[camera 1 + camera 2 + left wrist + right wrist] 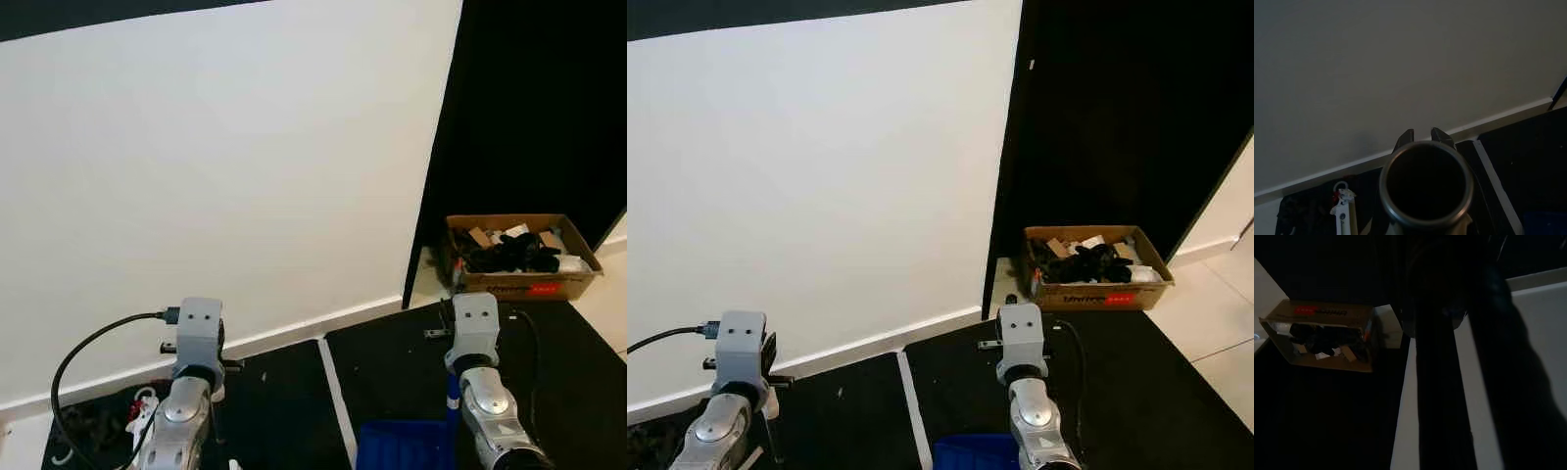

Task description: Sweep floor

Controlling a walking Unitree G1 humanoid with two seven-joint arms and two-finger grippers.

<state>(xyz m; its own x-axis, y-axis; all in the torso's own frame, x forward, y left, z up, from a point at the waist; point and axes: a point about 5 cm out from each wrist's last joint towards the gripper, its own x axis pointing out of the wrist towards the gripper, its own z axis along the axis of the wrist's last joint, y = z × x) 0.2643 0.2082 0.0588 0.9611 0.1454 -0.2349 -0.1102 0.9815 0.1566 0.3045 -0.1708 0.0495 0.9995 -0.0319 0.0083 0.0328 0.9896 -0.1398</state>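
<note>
White wall point(216, 166) meets black floor point(392, 372), cardboard box point(519, 257) nearby.

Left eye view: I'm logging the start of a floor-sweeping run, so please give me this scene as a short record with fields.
setting: white wall with baseboard, black floor mat crossed by a white stripe
left hand: raised toward the wall, a round dark tube close before its camera
right hand: raised, dark in its wrist view, fingers unclear
cardboard box: on the floor to the robot's right, holding dark items and scraps
blue item: low between the arms, on the mat
clutter: cables and a white object by the left arm
</note>
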